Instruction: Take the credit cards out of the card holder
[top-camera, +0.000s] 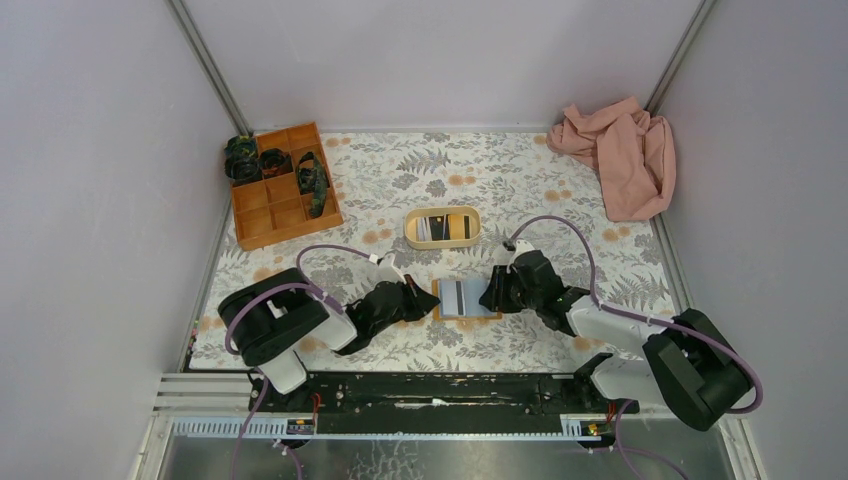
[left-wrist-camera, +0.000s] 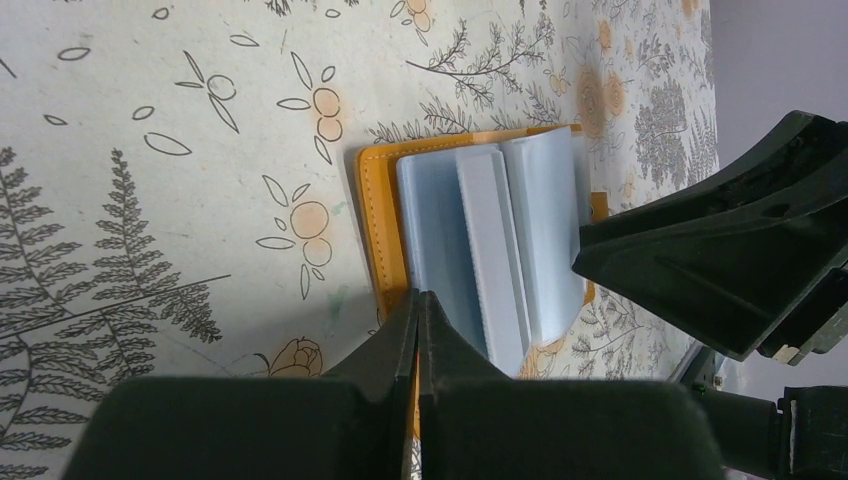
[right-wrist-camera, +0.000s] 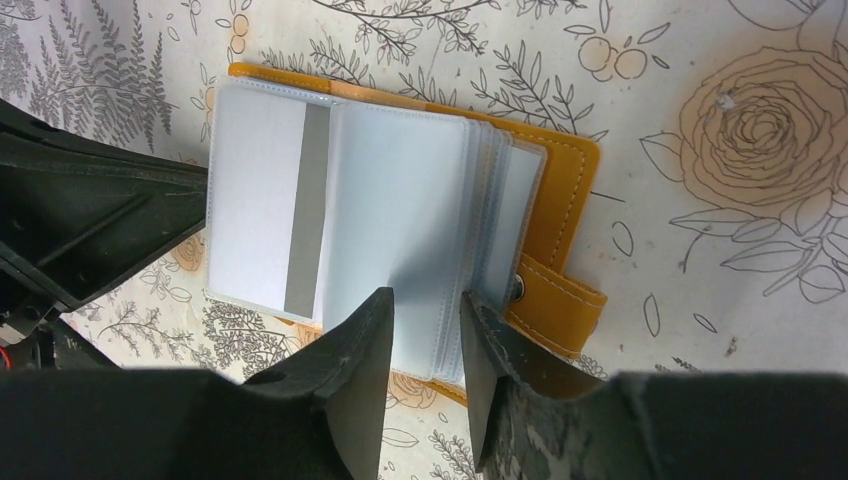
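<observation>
The orange-tan card holder (top-camera: 466, 298) lies open on the flowered cloth, its light blue sleeves fanned out (right-wrist-camera: 400, 210). One sleeve shows a white credit card with a grey stripe (right-wrist-camera: 262, 205). The snap tab (right-wrist-camera: 556, 300) sticks out at the side. My left gripper (left-wrist-camera: 418, 297) is shut, its tips resting at the orange edge of the card holder (left-wrist-camera: 378, 230). My right gripper (right-wrist-camera: 428, 300) is open, with its two fingers straddling the edge of the blue sleeves and not touching them. Seen from above, the left gripper (top-camera: 430, 300) and the right gripper (top-camera: 493, 295) flank the card holder.
A beige oval tray (top-camera: 411, 228) behind the card holder has cards lying in it. An orange compartment box (top-camera: 283, 187) with dark items sits at the back left. A pink cloth (top-camera: 620, 155) is bunched in the back right corner.
</observation>
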